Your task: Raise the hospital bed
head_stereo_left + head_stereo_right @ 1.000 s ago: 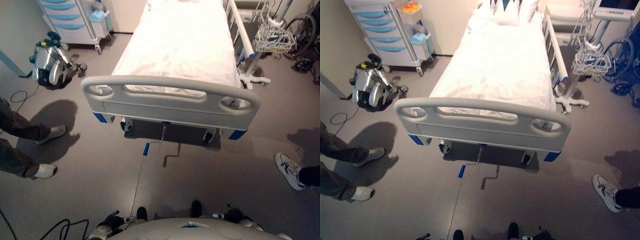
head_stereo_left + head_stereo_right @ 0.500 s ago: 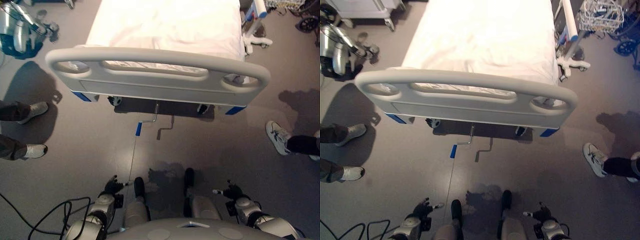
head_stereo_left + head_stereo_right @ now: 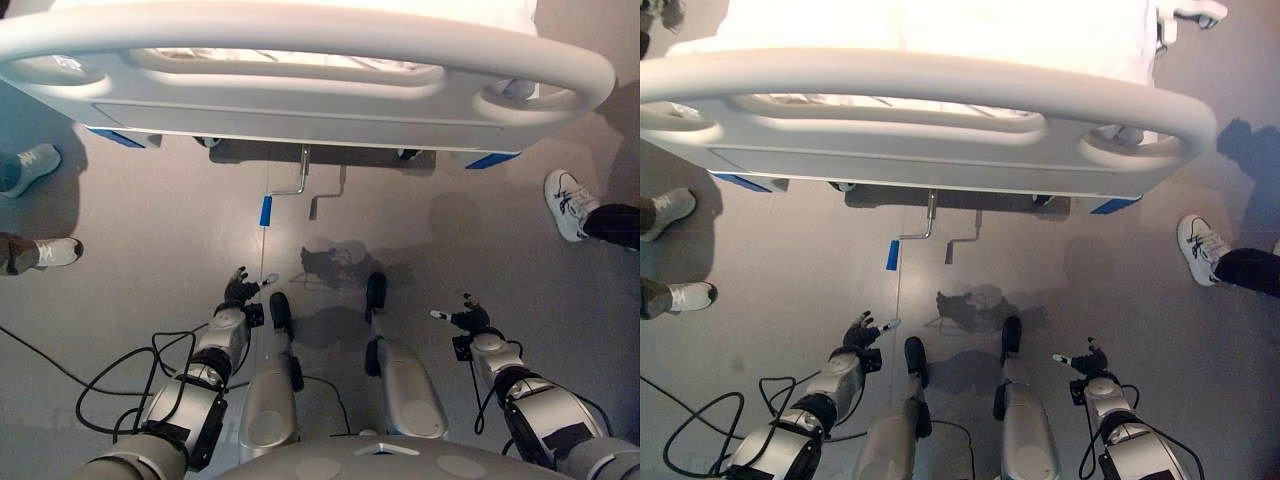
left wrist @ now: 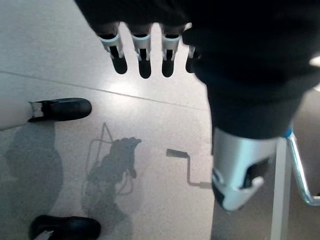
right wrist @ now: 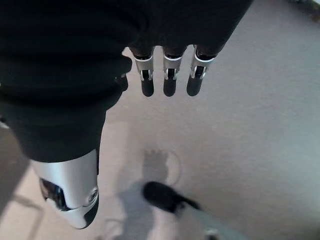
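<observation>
Hospital bed (image 3: 300,95) fills top of frame, grey footboard spanning its width. One crank handle beneath, centre: blue-gripped crank (image 3: 285,192), its grey shadow on the floor. Three shoes at frame edges. Left hand (image 3: 238,291) lower left, right hand (image 3: 468,318) lower right, both hanging low over floor, fingers straight, holding nothing.

- Smooth grey vinyl floor (image 3: 150,250) carries the white-sheeted hospital bed with grey plastic footboard (image 3: 300,75), well ahead of both hands
- White sneakers (image 3: 565,205) stand beyond the right hand (image 3: 470,320)
</observation>
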Tool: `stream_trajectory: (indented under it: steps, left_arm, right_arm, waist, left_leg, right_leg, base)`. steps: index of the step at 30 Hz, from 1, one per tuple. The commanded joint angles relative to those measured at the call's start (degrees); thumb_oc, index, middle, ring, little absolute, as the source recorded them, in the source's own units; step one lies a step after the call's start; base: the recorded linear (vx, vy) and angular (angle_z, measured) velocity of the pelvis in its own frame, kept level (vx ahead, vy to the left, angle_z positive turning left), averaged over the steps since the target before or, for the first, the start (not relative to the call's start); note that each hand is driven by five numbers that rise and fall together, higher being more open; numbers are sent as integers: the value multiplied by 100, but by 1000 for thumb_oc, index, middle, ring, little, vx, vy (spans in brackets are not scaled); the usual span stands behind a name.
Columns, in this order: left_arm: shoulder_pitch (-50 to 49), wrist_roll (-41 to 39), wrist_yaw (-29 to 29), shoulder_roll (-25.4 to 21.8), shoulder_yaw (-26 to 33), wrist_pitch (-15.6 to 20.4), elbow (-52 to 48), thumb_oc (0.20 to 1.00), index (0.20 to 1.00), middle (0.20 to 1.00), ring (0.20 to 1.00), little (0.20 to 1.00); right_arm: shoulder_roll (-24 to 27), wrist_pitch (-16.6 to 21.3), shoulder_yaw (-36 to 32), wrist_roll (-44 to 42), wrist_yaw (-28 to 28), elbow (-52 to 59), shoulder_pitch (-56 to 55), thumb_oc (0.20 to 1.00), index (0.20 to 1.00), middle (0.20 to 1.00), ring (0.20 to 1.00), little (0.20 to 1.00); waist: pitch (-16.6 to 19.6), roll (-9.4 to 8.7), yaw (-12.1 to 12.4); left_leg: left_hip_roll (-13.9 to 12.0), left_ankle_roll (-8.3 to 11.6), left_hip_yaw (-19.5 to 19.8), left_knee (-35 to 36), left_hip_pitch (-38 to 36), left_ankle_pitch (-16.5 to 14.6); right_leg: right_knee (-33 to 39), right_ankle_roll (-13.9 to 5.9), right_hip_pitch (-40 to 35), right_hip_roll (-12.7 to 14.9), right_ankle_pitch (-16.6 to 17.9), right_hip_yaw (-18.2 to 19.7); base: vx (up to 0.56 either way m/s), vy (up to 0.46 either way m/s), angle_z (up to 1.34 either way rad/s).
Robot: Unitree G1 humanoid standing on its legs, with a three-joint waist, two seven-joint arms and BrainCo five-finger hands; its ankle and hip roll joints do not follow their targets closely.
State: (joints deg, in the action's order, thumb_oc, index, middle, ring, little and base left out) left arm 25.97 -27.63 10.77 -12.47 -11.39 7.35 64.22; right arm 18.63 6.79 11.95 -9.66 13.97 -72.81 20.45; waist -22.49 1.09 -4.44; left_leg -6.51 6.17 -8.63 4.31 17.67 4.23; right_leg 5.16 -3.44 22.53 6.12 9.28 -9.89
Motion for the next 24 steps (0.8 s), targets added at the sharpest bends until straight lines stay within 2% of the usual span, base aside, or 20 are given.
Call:
stream_trajectory:
  steps: [1,6,16,24]
  left_arm:
    - [312,-186,170,-210,26,210,85,1000,1000,1000,1000,1000]
    - [738,-269,298,-491,43,218,81,1000,1000,1000,1000,1000]
    - [1470,-727,463,-928,76,202,34,1000,1000,1000,1000,1000]
    - [1817,-867,532,-1291,65,163,72,1000,1000,1000,1000,1000]
  right_arm:
    - [120,139,11,-160,167,325,-125,1000,1000,1000,1000,1000]
    - [199,219,-15,-262,234,707,-230,1000,1000,1000,1000,1000]
    - [226,293,43,-398,393,1051,-199,1000,1000,1000,1000,1000]
    - [249,336,67,-480,472,1157,-262,1000,1000,1000,1000,1000]
  waist:
    - [-64,-244,-188]
    - [-274,-359,-293]
    - [-703,-391,-434]
    - [-730,-328,-493]
  left_leg:
    - [69,-74,29,69,490,450]
    - [33,-47,9,69,691,511]
    - [24,-40,-3,69,1135,568]
    - [46,-28,-4,69,1462,568]
  right_leg:
    - [-16,-482,211,60,180,24]
    - [-16,-485,431,33,239,58]
    - [-16,-498,915,12,354,125]
    - [-16,-517,1255,34,374,153]
  base:
    - [-42,-20,-3]
    - [-28,-17,-5]
    - [-12,-4,-3]
    - [11,3,-3]
